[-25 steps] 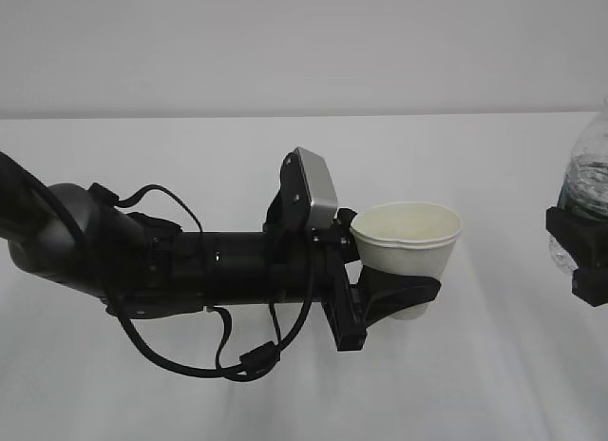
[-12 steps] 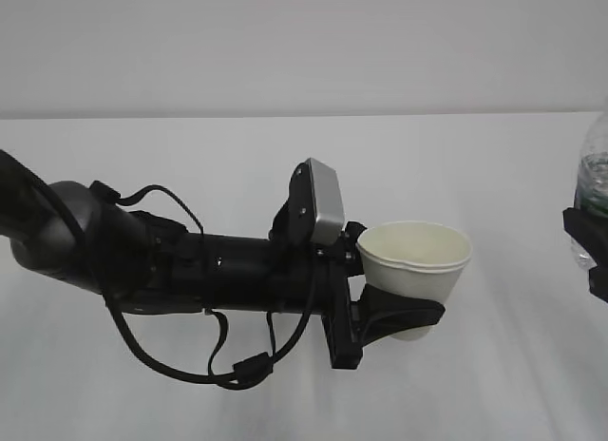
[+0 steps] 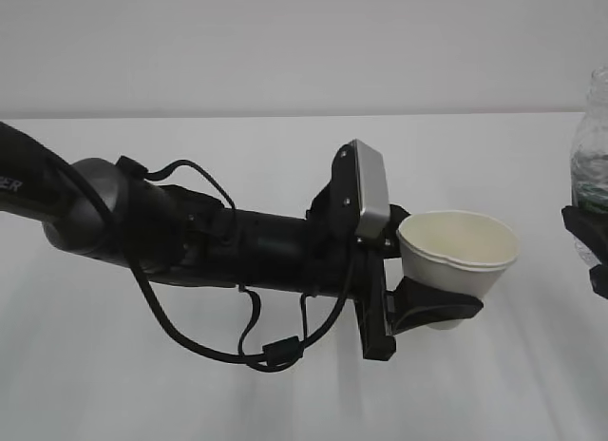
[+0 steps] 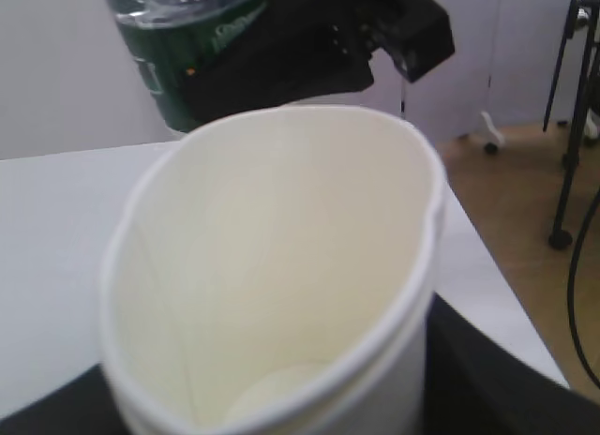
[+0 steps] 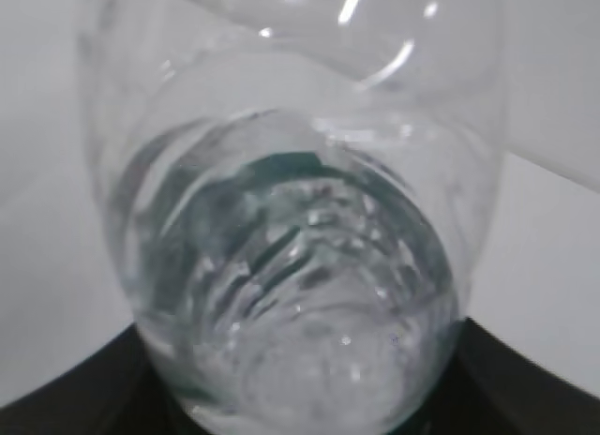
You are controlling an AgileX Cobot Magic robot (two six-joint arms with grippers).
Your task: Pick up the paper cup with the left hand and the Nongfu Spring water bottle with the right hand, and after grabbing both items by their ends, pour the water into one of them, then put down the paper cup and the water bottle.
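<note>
White table [image 3: 285,175], grey wall behind. Left hand [image 3: 418,313] clamps the empty cup [image 3: 458,265] above it; at 3 o'clock the right hand [image 3: 587,246] clenches the bottle [image 3: 591,161], water [image 5: 309,294] inside.

Layout taken from the paper cup [image 3: 460,263]

You have the paper cup right of centre above the table [image 3: 190,403], upright with its mouth upward, seated between the jaws of the left hand [image 3: 432,306], whose arm runs off to the cup's left. To the cup's right, well apart at the edge of your exterior view, stands the Nongfu Spring water bottle [image 3: 591,156], held about its lower part by the right hand [image 3: 587,243]. In your left wrist view the bottle sits behind and above the cup's far rim. In your right wrist view the water [image 5: 309,360] lies in the bottle's bottom.
</note>
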